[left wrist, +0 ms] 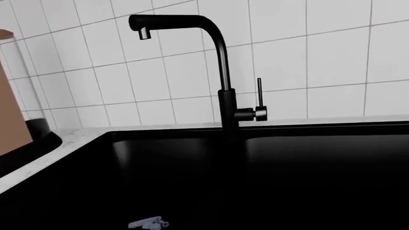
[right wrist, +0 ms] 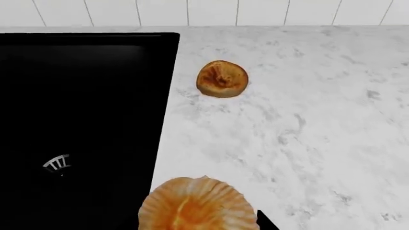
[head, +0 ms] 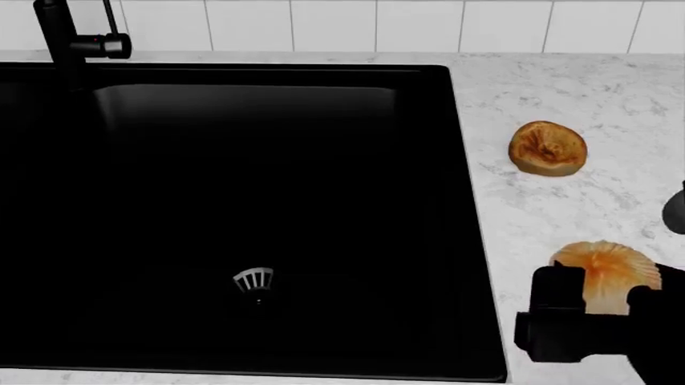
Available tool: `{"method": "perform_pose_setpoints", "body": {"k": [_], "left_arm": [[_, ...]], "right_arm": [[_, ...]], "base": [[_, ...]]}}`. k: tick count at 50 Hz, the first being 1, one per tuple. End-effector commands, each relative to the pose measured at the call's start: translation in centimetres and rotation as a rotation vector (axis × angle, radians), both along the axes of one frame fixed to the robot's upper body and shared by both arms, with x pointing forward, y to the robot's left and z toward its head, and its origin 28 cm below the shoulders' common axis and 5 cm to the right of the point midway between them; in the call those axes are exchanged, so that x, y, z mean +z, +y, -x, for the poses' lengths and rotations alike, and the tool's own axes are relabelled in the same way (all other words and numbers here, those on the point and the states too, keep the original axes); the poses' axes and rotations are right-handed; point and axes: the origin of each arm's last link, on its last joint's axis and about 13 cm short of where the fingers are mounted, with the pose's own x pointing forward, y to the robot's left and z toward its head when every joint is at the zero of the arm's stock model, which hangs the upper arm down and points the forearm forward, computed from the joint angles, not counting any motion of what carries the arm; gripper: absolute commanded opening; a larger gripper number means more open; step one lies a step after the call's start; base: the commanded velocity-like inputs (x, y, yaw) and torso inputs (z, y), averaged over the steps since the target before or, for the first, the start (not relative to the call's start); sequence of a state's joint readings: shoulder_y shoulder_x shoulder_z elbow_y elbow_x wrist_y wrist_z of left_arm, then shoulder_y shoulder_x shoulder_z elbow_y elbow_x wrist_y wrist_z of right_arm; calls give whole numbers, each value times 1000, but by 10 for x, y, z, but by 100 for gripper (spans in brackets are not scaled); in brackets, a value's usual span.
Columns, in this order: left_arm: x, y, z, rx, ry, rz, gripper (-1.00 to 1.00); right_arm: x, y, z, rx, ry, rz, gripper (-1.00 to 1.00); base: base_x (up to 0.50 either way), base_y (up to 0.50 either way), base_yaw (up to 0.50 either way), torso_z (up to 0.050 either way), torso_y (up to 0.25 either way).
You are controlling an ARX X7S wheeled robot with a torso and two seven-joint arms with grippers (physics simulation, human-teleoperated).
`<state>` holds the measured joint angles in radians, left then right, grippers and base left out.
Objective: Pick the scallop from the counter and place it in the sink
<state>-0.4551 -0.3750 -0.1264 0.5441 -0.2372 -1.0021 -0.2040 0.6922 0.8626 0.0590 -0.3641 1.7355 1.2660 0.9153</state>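
The scallop, a pale peach-orange ribbed fan shell, sits between the two black fingers of my right gripper at the lower right of the head view, over the white marble counter just right of the sink. The gripper is shut on it. In the right wrist view the scallop fills the near edge, with one fingertip beside it. The glossy black sink lies to the left, with its silver drain. My left gripper is out of view.
A rounder orange-brown lumpy item lies on the counter behind the scallop. The black faucet stands at the sink's back edge before a white tiled wall. A brown object stands beside the sink. A dark object shows at the right edge.
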Motion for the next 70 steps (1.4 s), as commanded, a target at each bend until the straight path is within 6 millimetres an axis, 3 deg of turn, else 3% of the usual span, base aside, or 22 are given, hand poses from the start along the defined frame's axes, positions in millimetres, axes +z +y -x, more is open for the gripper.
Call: {"method": "perform_pose_setpoints", "body": {"k": [1,21,40,44,52,70], "left_arm": [[0,0,-1,-5,-1,0,100],[-1,-2,0,-11,-3,9,100],[-2,-5,-3,-25,-2,18,100],[-2,-5,-4,-29,-1,21,100],[-4,-5,-5,-31,0,28,100],[-3,-4,-1,-33,-5,27,100]], "right_arm": [[16,19,-25,120,-49,19,-100],[21,82,-122,420,-6,25,-100],[-11,149,-190,608,103,67,-100],[-19,159,-196,635,140,106,-100],[-44,174,-188,678,202,133,-100],[-61,175,-178,720,346,116,-100]], "base": [[0,0,0,0,0],[0,0,0,0,0],[0,0,0,0,0],[0,0,0,0,0],[0,0,0,0,0],[0,0,0,0,0]]}}
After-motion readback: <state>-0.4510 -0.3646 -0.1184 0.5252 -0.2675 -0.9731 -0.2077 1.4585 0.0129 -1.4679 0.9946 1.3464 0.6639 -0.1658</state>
